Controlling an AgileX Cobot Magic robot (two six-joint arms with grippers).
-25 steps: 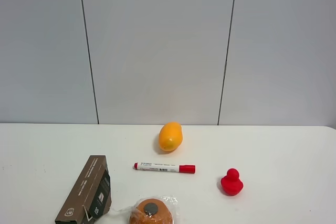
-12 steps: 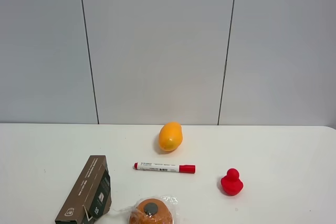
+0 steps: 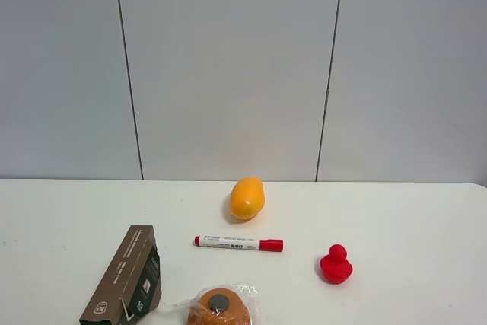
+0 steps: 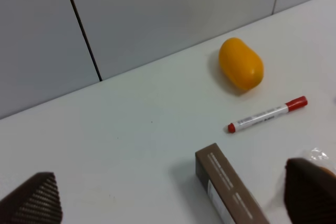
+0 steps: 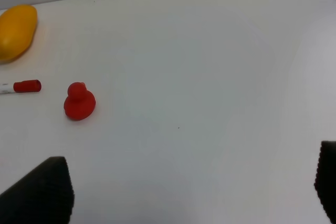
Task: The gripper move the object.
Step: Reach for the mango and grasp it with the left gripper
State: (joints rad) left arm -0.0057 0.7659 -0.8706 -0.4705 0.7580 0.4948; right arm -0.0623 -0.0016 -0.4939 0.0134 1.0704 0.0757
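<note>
The yellow-orange mango-shaped object (image 3: 247,198) lies on the white table (image 3: 411,218) near the back wall. It also shows in the left wrist view (image 4: 241,63) and at the edge of the right wrist view (image 5: 17,31). Neither arm shows in the exterior high view. My left gripper (image 4: 172,195) is open and empty, with dark fingertips (image 4: 34,200) wide apart, well short of the object. My right gripper (image 5: 184,187) is open and empty, with fingertips (image 5: 39,190) spread over bare table, far from the object.
A red-capped white marker (image 3: 239,243) lies in front of the object. A small red duck (image 3: 335,265) sits to the right. A brown box (image 3: 125,276) lies front left. A round brown-orange item in clear wrap (image 3: 220,307) sits at the front edge.
</note>
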